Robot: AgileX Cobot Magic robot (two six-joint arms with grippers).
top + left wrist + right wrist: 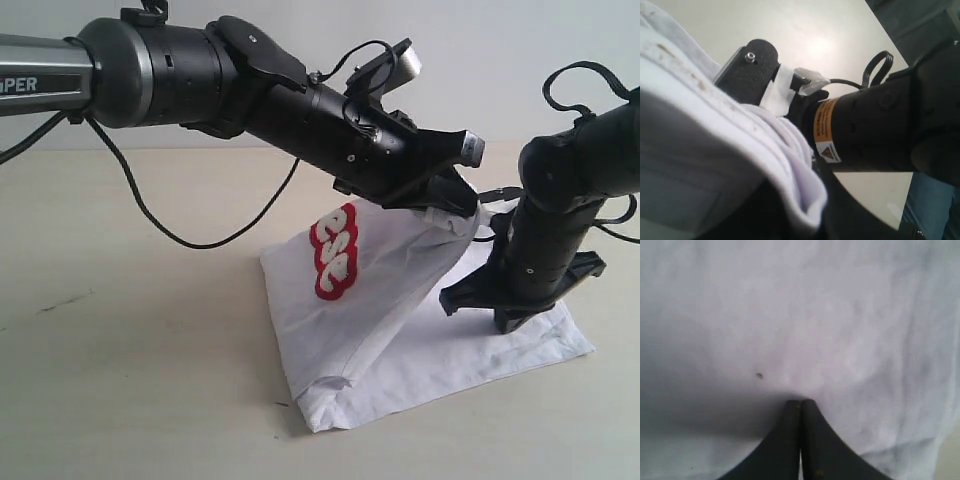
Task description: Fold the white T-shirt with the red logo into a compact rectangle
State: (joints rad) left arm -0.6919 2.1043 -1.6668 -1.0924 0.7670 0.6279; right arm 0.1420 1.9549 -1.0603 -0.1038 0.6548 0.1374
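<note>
We see the left gripper, right of centre in the exterior view, clamped on a lifted edge of the white T-shirt, its red logo raised at mid-frame, while the right gripper, closed tight, touches the cloth lying on the table at lower right.

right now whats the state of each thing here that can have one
white T-shirt: partly folded, one edge lifted, rest lying flat
red logo: on the raised flap, turned on end
left gripper: shut on the shirt's lifted edge
right gripper: shut, tips against the flat cloth
</note>
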